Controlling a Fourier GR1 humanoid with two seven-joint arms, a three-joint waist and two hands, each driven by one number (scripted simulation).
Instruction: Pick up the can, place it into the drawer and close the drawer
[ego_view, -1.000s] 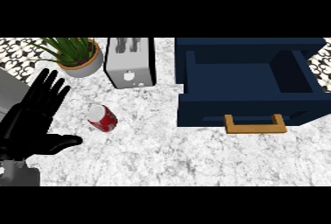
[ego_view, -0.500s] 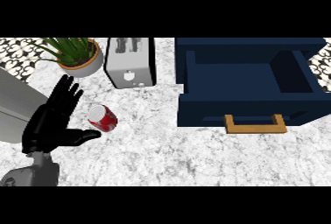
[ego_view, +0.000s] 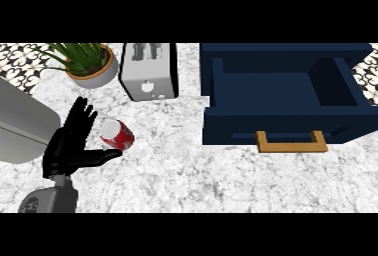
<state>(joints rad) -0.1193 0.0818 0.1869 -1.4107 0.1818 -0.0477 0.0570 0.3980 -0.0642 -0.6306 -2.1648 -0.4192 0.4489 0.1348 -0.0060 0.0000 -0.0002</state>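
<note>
You have the marbled surface (ego_view: 221, 180) running across the whole view, and on it the biggest thing is the dark blue drawer (ego_view: 284, 100), pulled open with its hollow showing and a tan handle (ego_view: 291, 142) on its front face. Take that drawer as your landmark. Well to its left, at the view's edge, sits a large grey rounded body (ego_view: 22, 125) that you cannot identify from here. Just left of the drawer's back corner stands a silver toaster (ego_view: 150, 72), slots up. Further left of the drawer, beyond the toaster, is a potted plant (ego_view: 90, 62) in a grey pot with an orange rim. Your left hand (ego_view: 70, 145) shows far left of the drawer's front, fingers straight and spread, thumb stuck out to the right, grasping nothing. The red can (ego_view: 117, 135) stands upright on the surface well left of the drawer, outside it, just beside the hand's fingers and above the thumb; you cannot tell whether they touch.
</note>
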